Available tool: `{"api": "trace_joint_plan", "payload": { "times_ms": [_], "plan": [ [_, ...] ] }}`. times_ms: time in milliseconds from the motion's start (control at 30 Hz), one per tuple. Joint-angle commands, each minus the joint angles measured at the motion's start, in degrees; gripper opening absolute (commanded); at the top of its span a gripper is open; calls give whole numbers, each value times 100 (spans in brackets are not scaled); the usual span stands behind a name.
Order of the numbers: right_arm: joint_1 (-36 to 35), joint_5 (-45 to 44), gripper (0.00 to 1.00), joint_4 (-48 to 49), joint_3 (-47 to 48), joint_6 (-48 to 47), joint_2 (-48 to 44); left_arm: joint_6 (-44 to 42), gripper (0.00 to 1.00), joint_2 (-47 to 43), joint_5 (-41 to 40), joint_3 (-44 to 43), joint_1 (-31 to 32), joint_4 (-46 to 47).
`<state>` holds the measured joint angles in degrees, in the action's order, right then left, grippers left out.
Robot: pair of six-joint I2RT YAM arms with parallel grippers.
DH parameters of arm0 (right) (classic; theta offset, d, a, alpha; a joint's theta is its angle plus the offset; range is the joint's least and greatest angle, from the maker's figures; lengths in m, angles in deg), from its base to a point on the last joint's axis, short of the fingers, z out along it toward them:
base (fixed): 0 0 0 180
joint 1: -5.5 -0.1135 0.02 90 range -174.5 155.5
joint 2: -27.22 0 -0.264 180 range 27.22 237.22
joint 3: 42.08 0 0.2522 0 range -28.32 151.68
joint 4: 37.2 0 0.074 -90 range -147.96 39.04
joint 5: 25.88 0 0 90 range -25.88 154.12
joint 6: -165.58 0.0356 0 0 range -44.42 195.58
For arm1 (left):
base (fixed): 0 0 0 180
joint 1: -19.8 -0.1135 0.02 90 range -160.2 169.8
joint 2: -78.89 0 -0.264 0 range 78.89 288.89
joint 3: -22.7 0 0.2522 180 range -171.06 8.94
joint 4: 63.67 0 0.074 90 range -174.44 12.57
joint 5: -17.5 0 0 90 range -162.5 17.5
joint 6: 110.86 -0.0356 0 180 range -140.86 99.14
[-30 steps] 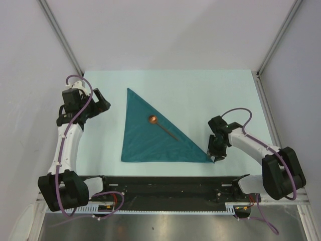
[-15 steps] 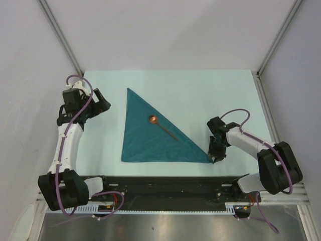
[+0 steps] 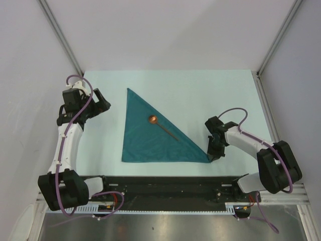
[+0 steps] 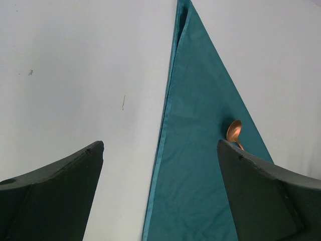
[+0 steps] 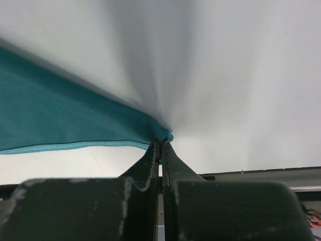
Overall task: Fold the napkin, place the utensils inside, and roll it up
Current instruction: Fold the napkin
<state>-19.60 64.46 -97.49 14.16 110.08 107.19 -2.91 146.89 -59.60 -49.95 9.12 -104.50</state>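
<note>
Within 1 second the right gripper (image 5: 160, 146) has pinched shut on the near right corner of the napkin (image 3: 150, 138). The spoon (image 3: 161, 126) lies along the folded triangle's long edge. The left gripper (image 3: 102, 102) hangs wide open. Rolling should go low and slow, keeping the spoon tucked inside.

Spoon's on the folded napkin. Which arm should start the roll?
Right. The right gripper is shut on the napkin's near right corner, so it can probably carry that corner over the spoon. The left gripper stands open, left of the cloth, holding nothing.
</note>
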Motion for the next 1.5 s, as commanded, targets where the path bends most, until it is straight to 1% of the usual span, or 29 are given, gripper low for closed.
{"api": "trace_joint_plan", "payload": {
  "times_ms": [0,133,267,300,433,500,533,567,633,767,900,1100,1467],
  "plan": [
    [-302,98,0,-199,471,4,46,6,100,-42,124,1,-48,185],
    [-653,194,0,-296,1042,100,256,6,100,-42,168,1,-48,185],
    [-1014,291,0,-165,1841,66,748,15,100,-86,195,9,-48,193],
    [-1127,326,0,-103,2208,31,879,15,100,-95,203,18,-40,193],
    [-1313,458,0,440,3080,-171,1635,24,100,-130,230,27,-48,211],
    [-1409,572,0,635,3423,-294,2144,24,100,-130,230,27,-48,211],
    [-1444,607,0,766,3808,-330,2303,24,100,-139,230,27,-40,211],
    [-1488,703,0,837,3977,-426,2644,24,100,-139,221,27,-48,211],
    [-1585,731,0,1047,4459,-497,2927,24,100,-139,212,27,-40,211],
    [-1621,713,0,1496,5005,-567,3437,24,100,-139,230,27,-48,220],
    [-1603,757,0,1892,5445,-567,3763,24,100,-130,221,27,-48,220],
    [-1594,854,0,2086,5876,-585,4106,24,100,-130,212,27,-48,211],
    [-1506,1073,0,2393,6070,-550,4580,24,100,-104,221,27,-40,211]
  ]
}}
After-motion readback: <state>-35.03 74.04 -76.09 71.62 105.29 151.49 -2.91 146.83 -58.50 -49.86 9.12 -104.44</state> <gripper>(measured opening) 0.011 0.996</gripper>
